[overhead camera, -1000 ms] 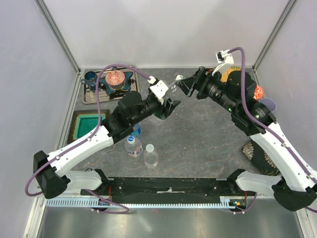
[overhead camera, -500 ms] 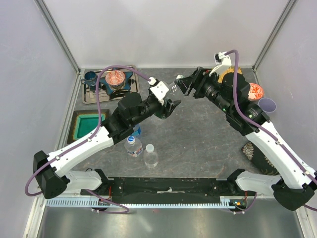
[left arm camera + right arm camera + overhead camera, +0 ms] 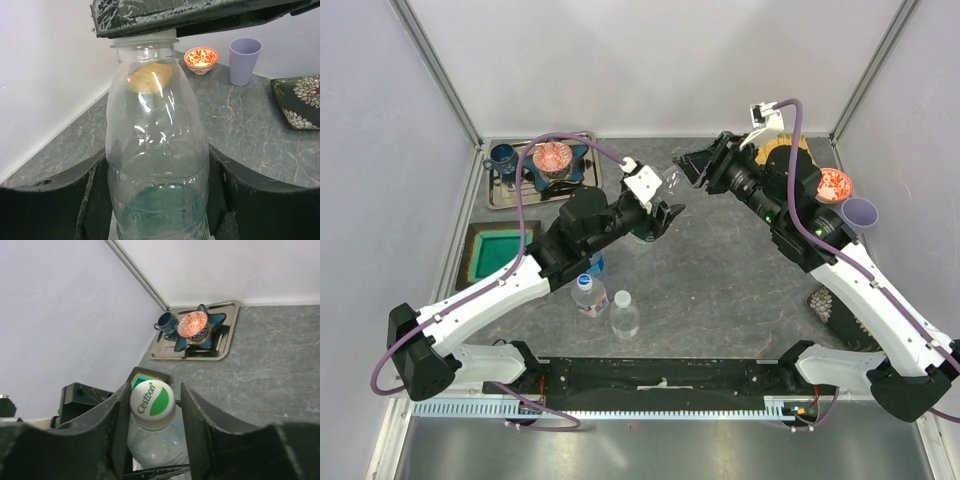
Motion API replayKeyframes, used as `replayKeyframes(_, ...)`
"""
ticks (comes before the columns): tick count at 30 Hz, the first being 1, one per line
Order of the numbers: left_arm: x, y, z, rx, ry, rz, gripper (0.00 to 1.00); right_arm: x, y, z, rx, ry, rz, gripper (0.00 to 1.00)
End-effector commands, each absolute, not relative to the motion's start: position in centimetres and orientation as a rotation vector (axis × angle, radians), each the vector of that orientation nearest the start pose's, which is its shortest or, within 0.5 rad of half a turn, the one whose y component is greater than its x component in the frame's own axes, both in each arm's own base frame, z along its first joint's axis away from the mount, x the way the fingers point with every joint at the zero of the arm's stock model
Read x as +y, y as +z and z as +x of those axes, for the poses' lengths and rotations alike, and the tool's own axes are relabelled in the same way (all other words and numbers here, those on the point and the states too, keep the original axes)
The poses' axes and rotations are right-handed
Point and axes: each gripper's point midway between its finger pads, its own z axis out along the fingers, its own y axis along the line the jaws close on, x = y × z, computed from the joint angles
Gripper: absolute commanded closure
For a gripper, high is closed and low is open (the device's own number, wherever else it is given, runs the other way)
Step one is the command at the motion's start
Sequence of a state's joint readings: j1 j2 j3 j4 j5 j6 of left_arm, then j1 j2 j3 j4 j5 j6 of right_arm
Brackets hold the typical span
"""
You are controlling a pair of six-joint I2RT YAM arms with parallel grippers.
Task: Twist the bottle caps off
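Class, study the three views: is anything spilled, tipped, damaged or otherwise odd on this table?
Nothing stands out. The held bottle is tilted, its cap on, no spill. Only the right fingers above it look scuffed.

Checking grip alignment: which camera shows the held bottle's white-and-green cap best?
Right wrist view: the round white-and-green plastic cap faces the lens between the fingers of the right tool. The left wrist view shows the clear plastic bottle, a black finger hiding its cap. In the top view the right tool's fingers hide it.
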State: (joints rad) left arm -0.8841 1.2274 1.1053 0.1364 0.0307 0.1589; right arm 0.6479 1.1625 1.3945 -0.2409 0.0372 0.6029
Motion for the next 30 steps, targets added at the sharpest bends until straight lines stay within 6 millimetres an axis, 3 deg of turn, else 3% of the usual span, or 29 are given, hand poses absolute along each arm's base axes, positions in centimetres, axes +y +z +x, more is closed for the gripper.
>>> replayKeyframes(1, -33.3, 37.7, 27.3, 1.270, -0.580, 0.797, 0.67, 25.2, 43.7, 30.3, 1.633, 0.955, -0.004, 0.54)
replayKeyframes(4, -33.2, 37.6, 27.3, 1.272, -0.579, 0.797, 0.67, 25.2, 43.4, 30.3, 1.636, 0.954, -0.005, 0.64)
replayKeyframes(7, -33.2, 37.7, 27.2, 1.269, -0.579, 0.798, 0.67, 25.3, 43.0, 30.3, 1.646, 0.955, -0.007, 0.84)
replayKeyframes(8, -33.2, 37.7, 27.0, 1.267, -0.587, 0.807, 0.67, 25.3, 42.9, 30.3, 1.647, 0.951, -0.016, 0.97)
replayKeyframes(9, -33.2, 37.9, 27.0, 1.265, -0.591, 0.809, 0.67, 25.3, 42.6, 30.2, 1.656, 0.944, -0.028, 1.00)
replayKeyframes(12, -33.5, 38.6, 25.9, 1.271, -0.637, 0.850, 0.72, 25.1, 41.9, 30.1, 1.668, 0.909, -0.063, 1.00)
replayKeyframes(13, -33.6, 38.1, 25.5, 1.298, -0.661, 0.874, 0.76, 25.0, 42.1, 29.7, 1.661, 0.910, -0.089, 1.00)
replayKeyframes(16, -34.2, 39.4, 23.7, 1.275, -0.811, 0.947, 0.83, 25.2, 42.9, 28.8, 1.633, 0.926, -0.184, 1.00)
replayKeyframes(17, -34.7, 39.7, 21.7, 1.223, -0.943, 1.034, 0.83, 26.0, 43.2, 27.8, 1.626, 0.982, -0.259, 1.00)
replayKeyframes(18, -34.0, 40.4, 21.9, 1.206, -0.997, 1.044, 0.83, 26.1, 43.6, 27.5, 1.613, 1.006, -0.294, 1.00)
replayKeyframes(20, -33.5, 41.7, 19.0, 1.133, -1.228, 1.121, 0.83, 26.1, 44.4, 26.5, 1.583, 1.059, -0.374, 1.00)
replayKeyframes(21, -32.9, 41.8, 19.2, 1.167, -1.305, 1.103, 0.83, 25.6, 45.1, 26.3, 1.558, 1.063, -0.389, 1.00)
replayKeyframes(23, -32.2, 42.6, 17.7, 1.084, -1.403, 1.181, 0.83, 25.8, 45.7, 25.2, 1.529, 1.105, -0.457, 1.00)
replayKeyframes(30, -31.1, 42.7, 15.5, 1.060, -1.645, 1.311, 0.85, 26.9, 47.0, 21.5, 1.406, 1.231, -0.666, 1.00)
